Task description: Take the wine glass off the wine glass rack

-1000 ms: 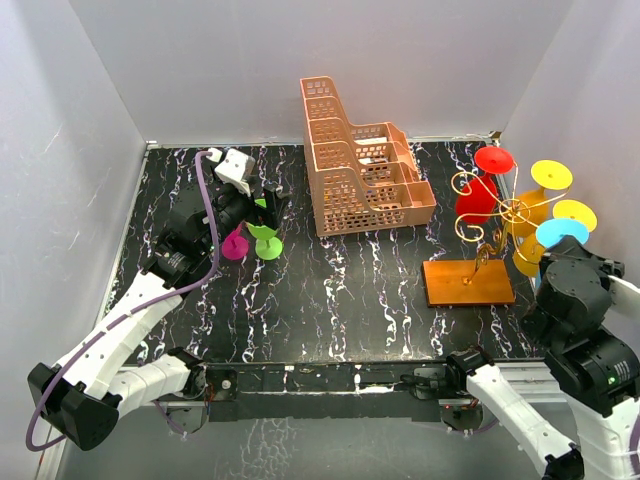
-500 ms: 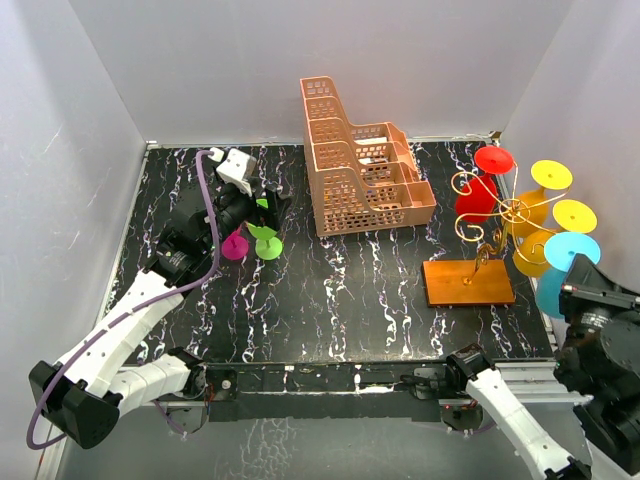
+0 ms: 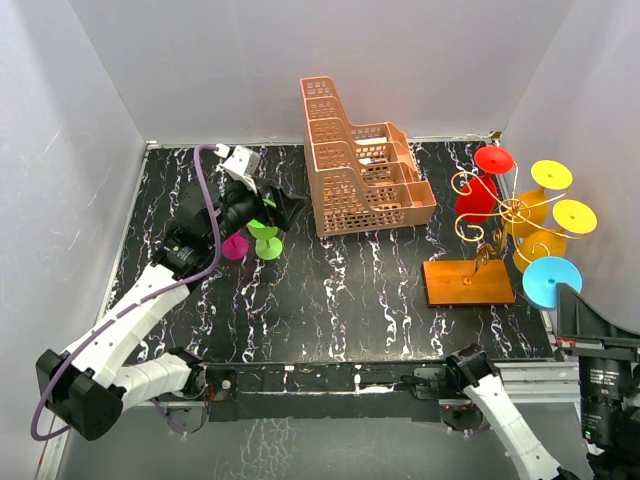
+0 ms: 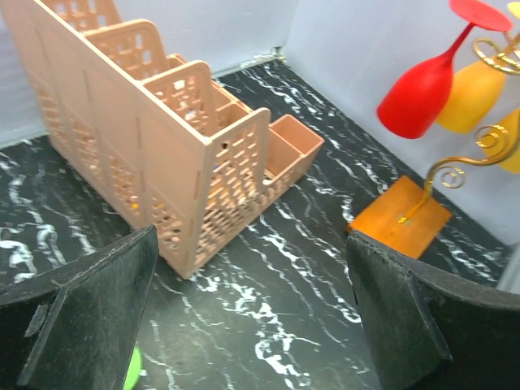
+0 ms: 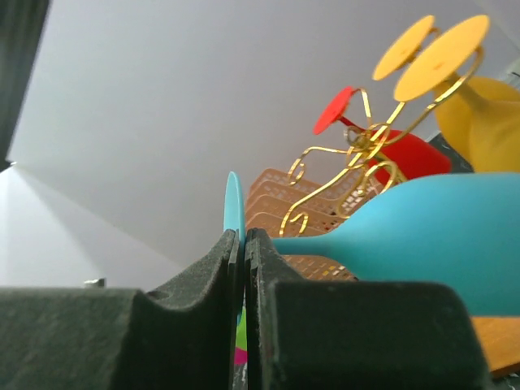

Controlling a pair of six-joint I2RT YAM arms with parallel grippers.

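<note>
The wine glass rack has an orange-brown base board (image 3: 468, 282) (image 4: 402, 226) and a gold wire stem with curled hooks (image 3: 492, 212) (image 5: 357, 154). Red (image 3: 476, 199) (image 4: 422, 91) and yellow (image 3: 553, 174) wine glasses hang on it. My right gripper (image 5: 244, 240) is shut on the thin foot disc of a blue wine glass (image 3: 551, 281) (image 5: 431, 244), held clear of the hooks, near the board's right end. My left gripper (image 3: 272, 207) (image 4: 252, 313) stands open at the far left with nothing between its fingers, above a green glass (image 3: 268, 244) and a magenta glass (image 3: 235, 246) on the table.
A peach lattice basket (image 3: 360, 165) (image 4: 162, 138) stands at the back centre, between the two arms. Grey walls close the table on the left, back and right. The right arm's body (image 3: 605, 385) fills the near right corner.
My right arm has drawn the blue glass off the rack's hooks toward the near edge. My left gripper has opened a little wider and shifted slightly right.
</note>
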